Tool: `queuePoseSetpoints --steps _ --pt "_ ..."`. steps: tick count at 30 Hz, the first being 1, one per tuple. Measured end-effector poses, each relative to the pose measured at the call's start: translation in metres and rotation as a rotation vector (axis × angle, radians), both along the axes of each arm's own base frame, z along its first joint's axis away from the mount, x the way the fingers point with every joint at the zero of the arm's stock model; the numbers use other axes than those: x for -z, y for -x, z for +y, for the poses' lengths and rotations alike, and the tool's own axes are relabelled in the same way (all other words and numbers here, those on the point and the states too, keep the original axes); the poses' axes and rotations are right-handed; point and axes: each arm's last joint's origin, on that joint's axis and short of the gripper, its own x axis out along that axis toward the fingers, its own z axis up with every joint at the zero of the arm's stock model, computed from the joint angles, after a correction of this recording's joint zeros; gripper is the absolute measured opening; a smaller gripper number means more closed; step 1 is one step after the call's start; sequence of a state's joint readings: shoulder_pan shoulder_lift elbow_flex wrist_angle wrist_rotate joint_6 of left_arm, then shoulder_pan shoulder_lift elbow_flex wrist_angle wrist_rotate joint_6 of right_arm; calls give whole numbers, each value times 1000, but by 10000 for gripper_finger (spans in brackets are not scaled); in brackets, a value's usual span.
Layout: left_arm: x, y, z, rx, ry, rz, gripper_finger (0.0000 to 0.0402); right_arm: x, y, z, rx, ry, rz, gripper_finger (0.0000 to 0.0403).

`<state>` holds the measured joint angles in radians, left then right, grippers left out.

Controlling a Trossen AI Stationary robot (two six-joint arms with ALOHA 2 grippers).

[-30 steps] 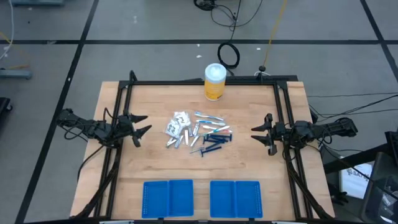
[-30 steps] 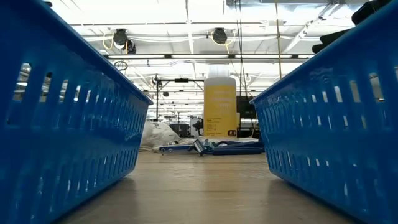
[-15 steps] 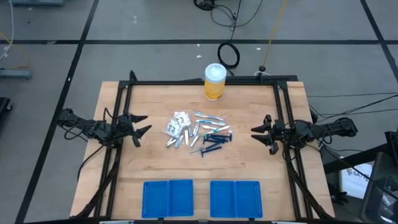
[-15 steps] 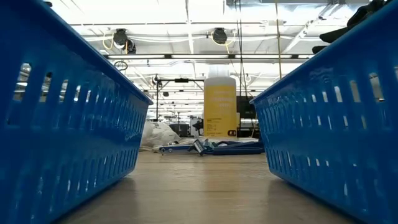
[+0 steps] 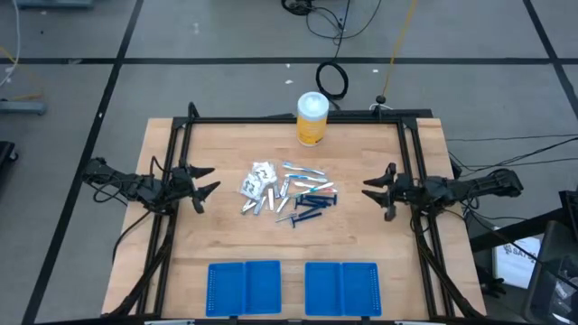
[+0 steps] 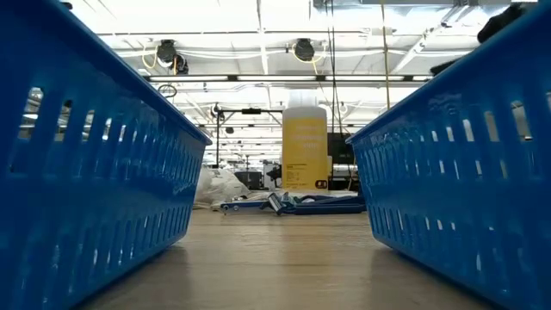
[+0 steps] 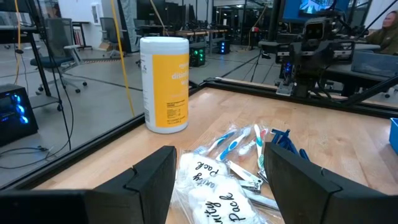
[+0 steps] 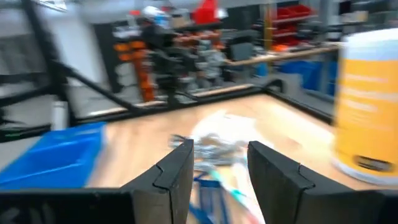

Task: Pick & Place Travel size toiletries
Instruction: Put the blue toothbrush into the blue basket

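Centrally, toiletries (image 5: 287,195) between left end effector (image 5: 206,183); right end effector (image 5: 374,192).

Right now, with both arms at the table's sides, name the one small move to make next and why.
Probably carry the right gripper inward toward the pile of toiletries. Its fingers stand apart and empty, facing the dark blue sticks on its side of the pile. Nothing lies in either blue tray, and the left gripper waits open at the far side.
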<state>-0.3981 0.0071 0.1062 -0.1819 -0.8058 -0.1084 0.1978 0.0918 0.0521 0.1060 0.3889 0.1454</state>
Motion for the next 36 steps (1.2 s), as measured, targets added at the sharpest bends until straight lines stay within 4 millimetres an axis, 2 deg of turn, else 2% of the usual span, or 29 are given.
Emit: queuePoseSetpoints --steps 2,7,11,16,21,25,28,32,36 --pt "0 0 0 0 0 0 239 0 -2 -2 74 28 14 146" --pt "0 0 0 0 0 0 239 -15 -11 -3 183 74 -104 190" --pt "0 0 0 0 0 0 239 -12 -29 -5 261 75 40 228" --pt "0 0 0 0 0 0 239 -24 -73 -17 331 47 235 236" --pt "0 0 0 0 0 0 239 -31 -131 -40 240 32 443 223" --pt "0 0 0 0 0 0 239 -15 -167 -70 194 -11 603 221" --pt "0 0 0 0 0 0 239 -2 -183 -90 168 -57 650 222" --pt "0 0 0 0 0 0 239 19 -189 -108 193 -83 733 220" --pt "0 0 0 0 0 0 239 31 -189 -116 192 -115 765 217"
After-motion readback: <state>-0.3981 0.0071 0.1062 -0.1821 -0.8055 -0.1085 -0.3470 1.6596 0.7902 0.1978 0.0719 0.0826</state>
